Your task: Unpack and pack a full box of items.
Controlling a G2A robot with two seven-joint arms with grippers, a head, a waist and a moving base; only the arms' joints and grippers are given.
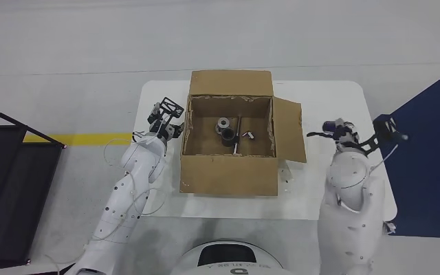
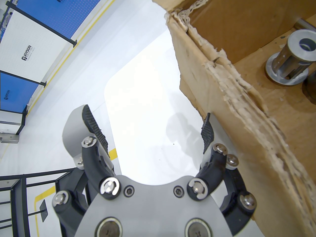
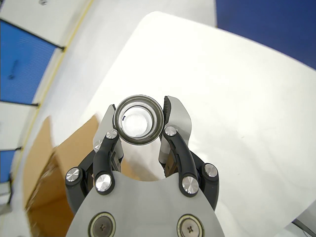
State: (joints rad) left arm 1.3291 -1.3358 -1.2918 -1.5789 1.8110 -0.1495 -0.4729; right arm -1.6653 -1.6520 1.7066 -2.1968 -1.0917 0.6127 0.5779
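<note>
Left gripper: spread wide, with nothing between its ribbed pads. It hangs over bare tabletop. One finger is just beside the outer face of the cardboard box; whether it touches cannot be told.
Box wall: the side nearest the left gripper. Its top edge is ragged and frayed, with the layers of card peeling apart.
Cardboard box: stands open on the tabletop between the two grippers. The far flap is folded outward, away from both of them.
Flanged metal spool: upright on the box floor. It sits just past the frayed wall from the left gripper, with its hollow top facing up.
Dark cylinder: on the box floor just beside the spool, on the side away from the left gripper's wall.
Thin rod: lies on the box floor next to the dark cylinder, nearer the right gripper than the spool is.
Small part: on the box floor beyond the rod, the closest of the contents to the right gripper.
Side flap: hangs open outward, between the box opening and the right gripper.
Right gripper: pinching a metal ring by its outer wall, one pad on each side. It is over bare tabletop, well apart from the box.
Metal ring: short, silvery and hollow. Its open bore faces the wrist camera, and white shows through it.
</note>
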